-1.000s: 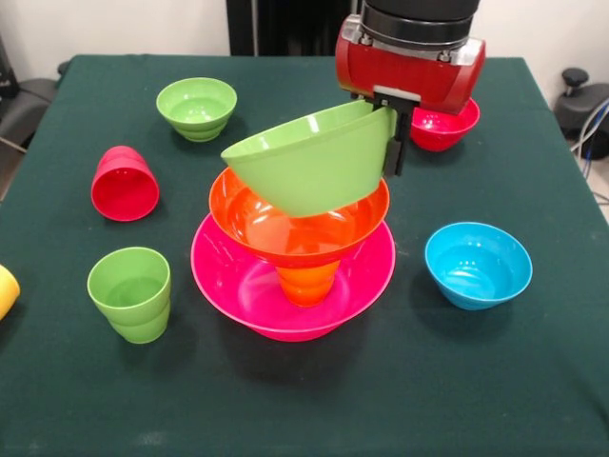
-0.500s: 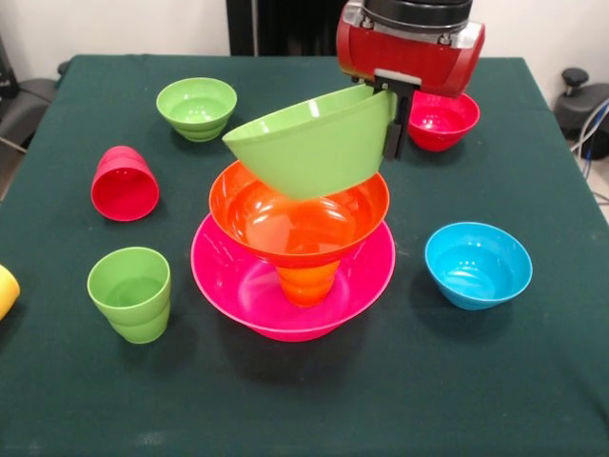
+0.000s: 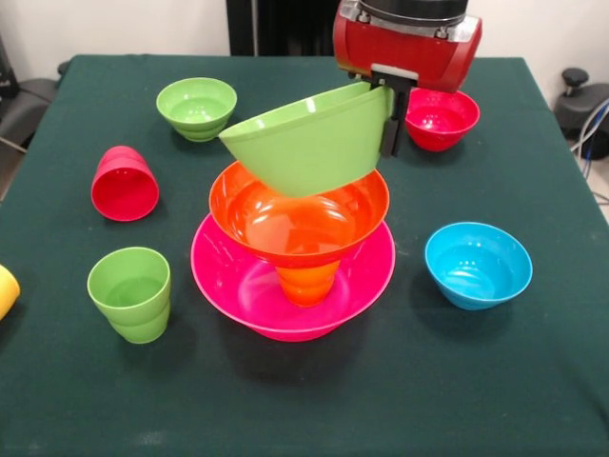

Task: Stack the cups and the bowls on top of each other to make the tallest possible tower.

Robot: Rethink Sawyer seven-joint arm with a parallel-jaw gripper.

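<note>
At the far left edge of the table (image 3: 533, 381) a sliver of the yellow cup (image 3: 5, 290) shows, mostly cut off, waiting out of the way. Right of it the red cup (image 3: 124, 184) lies tipped on its side with its mouth facing the camera, so it would need righting or a sideways grasp before use, while the green cup (image 3: 130, 293) stands upright nearer the front, mouth up and ready to pick. Farther back sits the small green bowl (image 3: 197, 108), upright and well apart from everything else. In the middle stands the tower (image 3: 295, 257): the very large pink bowl (image 3: 362, 286) is the base because it is widest, an orange cup (image 3: 306, 283) stands upright inside it as a spacer to gain height, and the large orange bowl (image 3: 285, 224) rests on that cup. Above it the large green bowl (image 3: 309, 145) hangs tilted, its left rim drooping because it is pinched only at its right rim by the end effector (image 3: 388, 119), which is clenched on that wall; the bowl's base is just over the orange bowl, whether touching I cannot tell. This looks like the placing step for that bowl. To the right, the small red bowl (image 3: 441, 118) sits far back, partly behind the arm, and the small blue bowl (image 3: 478, 264) sits nearer, both unused.
</note>
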